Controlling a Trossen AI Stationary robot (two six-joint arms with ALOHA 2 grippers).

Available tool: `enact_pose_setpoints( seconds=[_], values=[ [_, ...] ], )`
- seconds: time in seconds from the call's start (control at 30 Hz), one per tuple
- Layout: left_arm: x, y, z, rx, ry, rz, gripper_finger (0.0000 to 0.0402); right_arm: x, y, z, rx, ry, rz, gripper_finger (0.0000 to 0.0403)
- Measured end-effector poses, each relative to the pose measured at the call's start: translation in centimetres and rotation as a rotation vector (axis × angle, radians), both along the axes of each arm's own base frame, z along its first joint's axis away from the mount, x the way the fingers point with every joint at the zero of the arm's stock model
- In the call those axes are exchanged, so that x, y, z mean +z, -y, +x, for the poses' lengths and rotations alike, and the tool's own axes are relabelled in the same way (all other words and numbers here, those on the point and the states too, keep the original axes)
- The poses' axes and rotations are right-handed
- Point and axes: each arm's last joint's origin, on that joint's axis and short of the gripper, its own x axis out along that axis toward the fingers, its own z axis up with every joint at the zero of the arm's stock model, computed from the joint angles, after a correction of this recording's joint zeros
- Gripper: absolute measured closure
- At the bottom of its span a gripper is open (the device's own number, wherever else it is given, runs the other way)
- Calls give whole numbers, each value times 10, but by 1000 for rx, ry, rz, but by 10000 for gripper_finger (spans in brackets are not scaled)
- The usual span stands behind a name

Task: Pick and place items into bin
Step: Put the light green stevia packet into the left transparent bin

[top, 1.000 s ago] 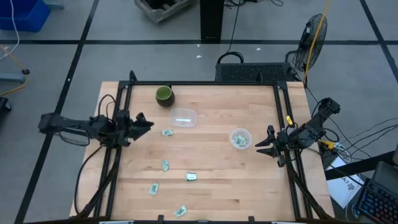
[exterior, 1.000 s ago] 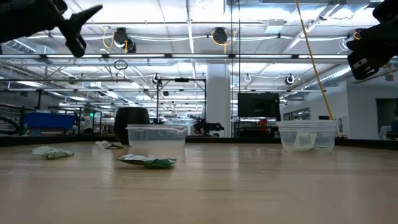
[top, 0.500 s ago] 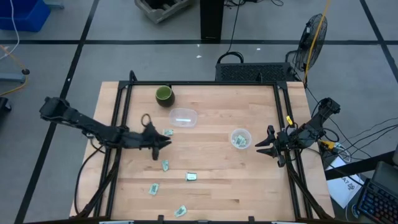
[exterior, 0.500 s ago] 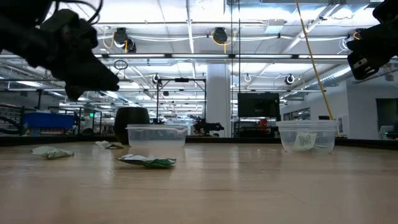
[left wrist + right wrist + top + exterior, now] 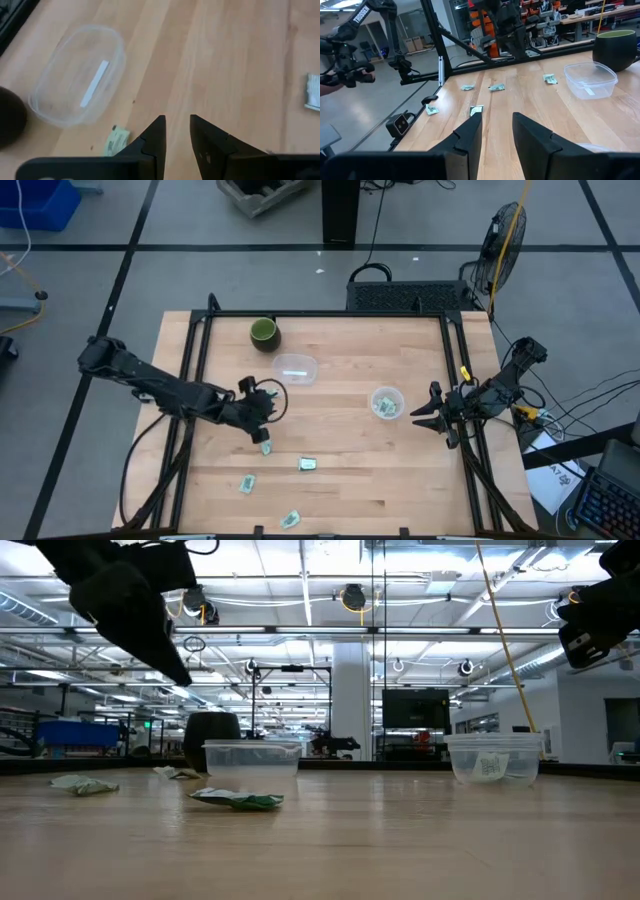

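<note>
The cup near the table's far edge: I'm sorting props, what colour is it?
Dark green, a lighter green inside; the cup shows best in the high view.

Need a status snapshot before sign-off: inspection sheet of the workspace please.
Surface: wooden table, black frame rails along the sides.
Job's things: loose packets scattered on the left half of the table; round clear container holds some; oblong clear container holds only a white strip.
Clutter: dark green cup near the far edge.
Grippers: left gripper above a packet at left centre, fingers apart, nothing held; right gripper waits at the right edge, open, empty.
Cables: loops beside both arms.
Surroundings: fan, blue bin, tape-lined floor.
</note>
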Motion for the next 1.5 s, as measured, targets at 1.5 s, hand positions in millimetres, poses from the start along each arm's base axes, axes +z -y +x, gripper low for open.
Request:
enact_pose_setpoints(
  seconds=[1.5],
  values=[
    [-67, -35, 27, 10, -366, 200, 309, 0, 0, 0, 0, 0, 0, 303]
  ],
)
